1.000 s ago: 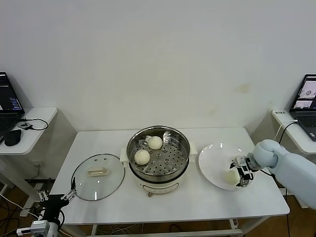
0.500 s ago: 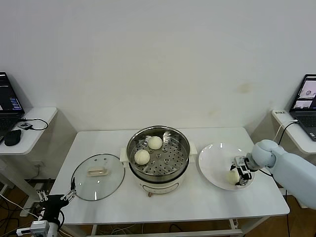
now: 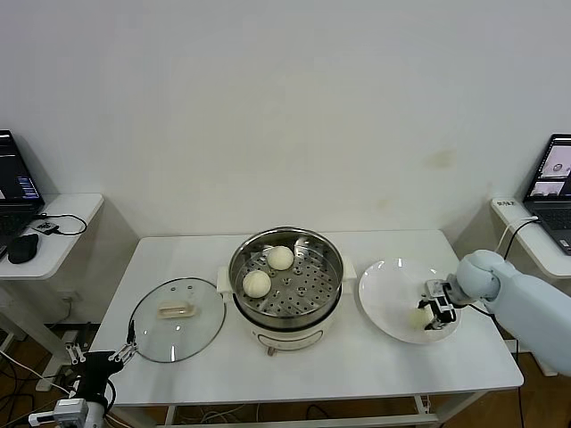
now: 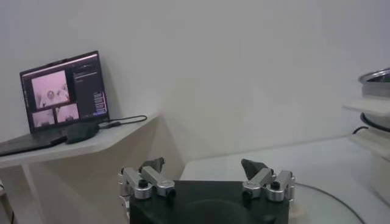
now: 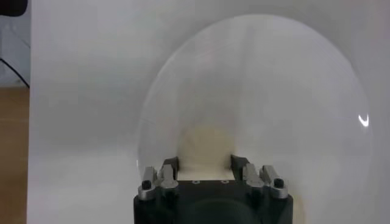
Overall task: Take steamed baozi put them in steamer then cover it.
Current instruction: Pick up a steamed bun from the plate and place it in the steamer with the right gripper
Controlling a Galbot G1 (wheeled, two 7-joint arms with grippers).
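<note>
The steamer [image 3: 332,259] stands mid-table with two baozi on its perforated tray, one at the back [image 3: 280,257] and one at the front left [image 3: 257,283]. A third baozi [image 3: 416,317] lies on the white plate [image 3: 388,290] to the right. My right gripper [image 3: 432,316] is low over the plate, its fingers pressed on both sides of that baozi [image 5: 204,143], which still rests on the plate [image 5: 274,91]. A fourth baozi shows partly behind the gripper. The glass cover [image 3: 177,318] lies flat left of the steamer. My left gripper [image 3: 98,364] is parked open at the table's front left corner.
Side desks with laptops stand at the far left [image 3: 13,192] and far right [image 3: 553,187]. The left wrist view shows my open left gripper [image 4: 203,167], the steamer's edge [image 4: 378,76] and a laptop [image 4: 61,97].
My right gripper has shifted slightly on the plate and settled around the baozi. The left arm, the cover and the steamer have not moved.
</note>
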